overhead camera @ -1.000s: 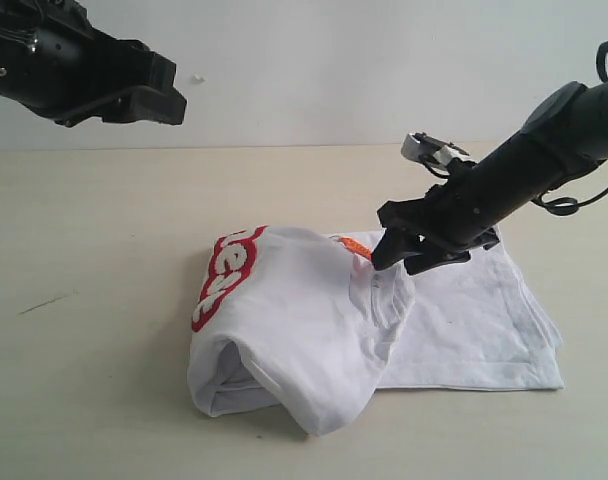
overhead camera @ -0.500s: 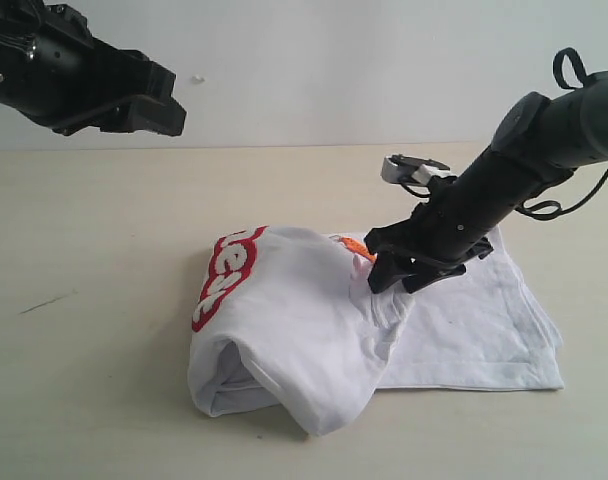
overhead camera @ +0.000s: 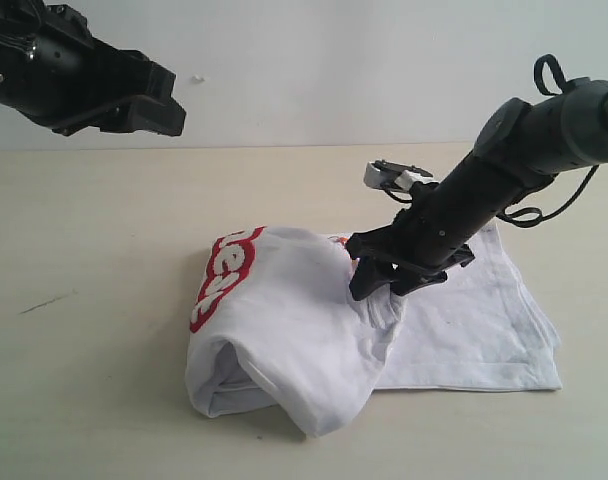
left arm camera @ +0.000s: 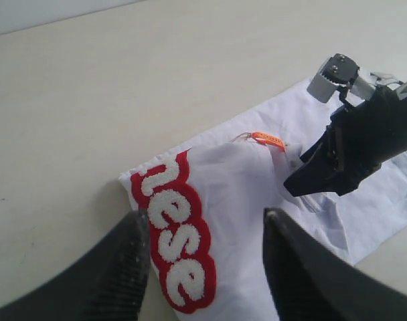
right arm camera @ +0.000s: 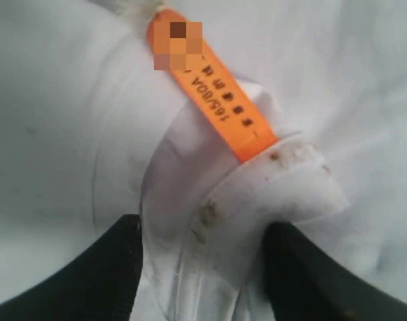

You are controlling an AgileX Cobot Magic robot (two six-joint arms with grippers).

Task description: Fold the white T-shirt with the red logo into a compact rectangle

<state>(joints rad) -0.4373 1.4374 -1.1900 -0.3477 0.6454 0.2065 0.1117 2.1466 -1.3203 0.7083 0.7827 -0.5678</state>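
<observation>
The right gripper point(right arm camera: 200, 271) has its two dark fingers point(right arm camera: 120, 267) spread, straddling the ribbed collar point(right arm camera: 284, 180) of the white T-shirt point(overhead camera: 284, 330). The fingertips show in the right wrist view, but whether they touch the cloth cannot be told there. In the exterior view the same gripper point(overhead camera: 369, 288) points down into the neck area, and its tips are lost against the folds. Just beyond the fingers lies the orange neck tag point(right arm camera: 213, 100); one end of it is blurred out and its small black print can be read in part. The collar shows a few brownish specks. From outside, the tag is almost wholly hidden behind the gripper. The right arm point(overhead camera: 504, 170) slants up and off the right edge of the picture, with a small grey-white block point(overhead camera: 389, 175) on its wrist. The left gripper point(left arm camera: 203, 267) hangs high over the shirt with its fingers apart and nothing between them; their tips show at the bottom of the frame. In the exterior view it point(overhead camera: 149, 105) sits in the upper left corner, mostly out of frame. The shirt lies in the middle of the pale table point(overhead camera: 84, 250), its left part doubled over into a thick bundle and its right part spread flat in a single layer with the hem showing. The red logo point(left arm camera: 177, 244) wraps over the bundle's left edge; only the letters "nese" read clearly, and the rest is tucked out of sight. A plain white wall point(overhead camera: 334, 70) stands behind.
</observation>
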